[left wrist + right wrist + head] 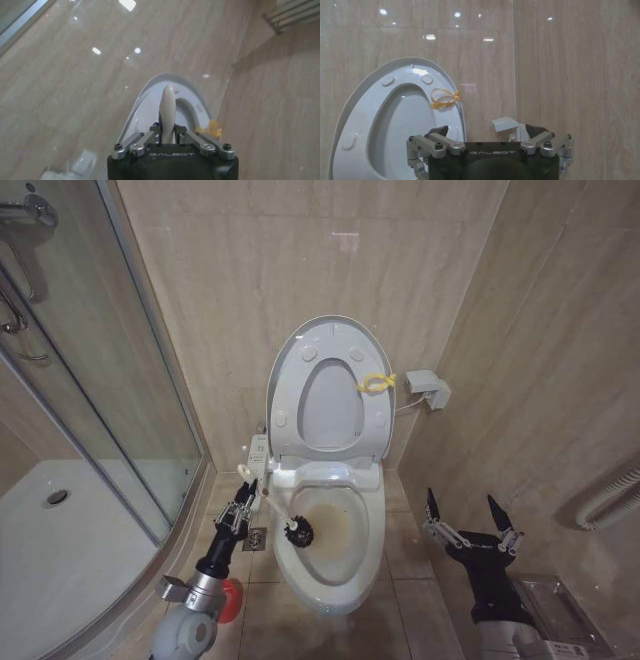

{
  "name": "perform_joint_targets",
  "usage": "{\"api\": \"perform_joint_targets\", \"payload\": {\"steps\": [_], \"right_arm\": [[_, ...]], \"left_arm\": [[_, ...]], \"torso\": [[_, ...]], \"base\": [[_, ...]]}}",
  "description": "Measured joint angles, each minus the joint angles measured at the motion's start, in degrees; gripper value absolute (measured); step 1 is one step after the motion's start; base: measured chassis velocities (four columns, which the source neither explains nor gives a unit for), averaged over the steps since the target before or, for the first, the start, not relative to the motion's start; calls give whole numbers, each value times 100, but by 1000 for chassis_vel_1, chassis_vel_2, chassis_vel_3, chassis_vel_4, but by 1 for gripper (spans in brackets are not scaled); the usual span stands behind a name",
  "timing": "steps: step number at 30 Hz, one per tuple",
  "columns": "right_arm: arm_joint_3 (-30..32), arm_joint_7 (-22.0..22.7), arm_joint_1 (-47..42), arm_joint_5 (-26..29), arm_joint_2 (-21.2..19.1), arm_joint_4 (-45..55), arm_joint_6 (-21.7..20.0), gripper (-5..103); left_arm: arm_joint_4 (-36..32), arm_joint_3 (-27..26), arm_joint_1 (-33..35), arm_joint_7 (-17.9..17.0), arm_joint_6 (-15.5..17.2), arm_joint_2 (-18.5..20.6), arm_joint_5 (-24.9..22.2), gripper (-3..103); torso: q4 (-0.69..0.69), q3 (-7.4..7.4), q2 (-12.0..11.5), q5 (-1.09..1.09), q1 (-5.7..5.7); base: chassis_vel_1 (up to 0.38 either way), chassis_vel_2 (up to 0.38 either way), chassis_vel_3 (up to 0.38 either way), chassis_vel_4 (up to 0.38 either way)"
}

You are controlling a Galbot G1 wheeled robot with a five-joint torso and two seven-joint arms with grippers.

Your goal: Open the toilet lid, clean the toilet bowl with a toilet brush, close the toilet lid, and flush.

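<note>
Nearest the head camera, low on the left: left pincer [243,502], clenched on the white handle of the toilet brush [285,520], arm rising from beside a red cup holder [230,600] on the floor. Same grip seen from the left wrist, fingers [154,135] pressed against the pale stick [167,108] on both sides. Dark bristle head lowered inside the toilet bowl [335,575], touching or just off the left inner wall, beside the yellowish-brown staining around the water. Behind the bowl, standing upright against the tiled wall: toilet lid [290,345], raised together with the seat ring [375,415], a yellow tag [376,383] on the ring's right edge. Off to the right of the bowl, well apart from it: right pincer [470,525], released, fingers spread wide and holding nothing, hovering above the floor tiles. From the right wrist, upright lid [385,73] and yellow tag [442,100] ahead. Far left: glass shower door [110,380] and white shower tray [40,540].
</note>
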Motion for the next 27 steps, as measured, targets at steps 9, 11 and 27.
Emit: {"api": "perform_joint_targets", "payload": {"steps": [9,11,27], "right_arm": [[0,0,0,0,0,0,0,100],[0,0,0,0,0,0,0,100],[0,0,0,0,0,0,0,100]], "left_arm": [[-1095,-554,694,65,92,471,-234,17],[-1350,-793,1032,28,133,493,-182,17],[-2135,-2265,3080,-604,210,-592,1545,17]], "torso": [[0,0,0,0,0],[0,0,0,0,0],[0,-1,1,1,-1]], "base": [[0,0,0,0],[0,0,0,0],[0,0,0,0]]}}
